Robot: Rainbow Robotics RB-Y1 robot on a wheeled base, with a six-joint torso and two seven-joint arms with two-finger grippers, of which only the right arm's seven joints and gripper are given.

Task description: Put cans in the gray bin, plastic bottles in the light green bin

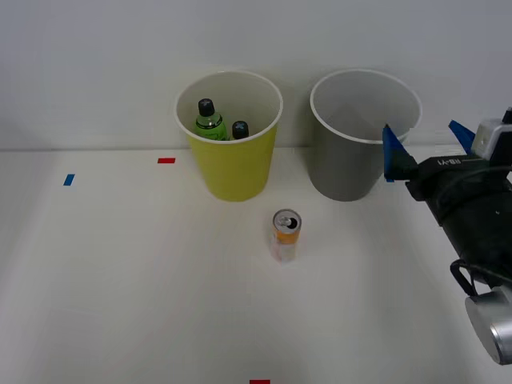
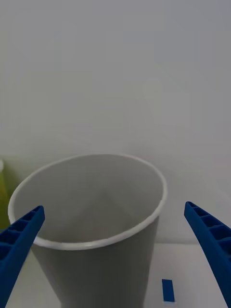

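An orange-yellow and pale pink can (image 1: 286, 234) with a silver top stands upright on the table, in front of the two bins. The gray bin (image 1: 352, 172) stands at the back right, its rim (image 2: 96, 240) close before my wrist camera. The light green bin (image 1: 232, 168) stands to its left and holds two plastic bottles with black caps, a green one (image 1: 209, 120) and a second one (image 1: 239, 130) beside it. My right gripper (image 1: 424, 148) hangs open and empty just right of the gray bin, near rim height. Its blue fingers (image 2: 19, 240) frame the bin.
Small tape marks lie on the white table: red (image 1: 166, 160) and blue (image 1: 69, 180) at the left, red (image 1: 260, 382) at the front edge, blue (image 2: 167, 290) by the gray bin. A white wall rises right behind the bins.
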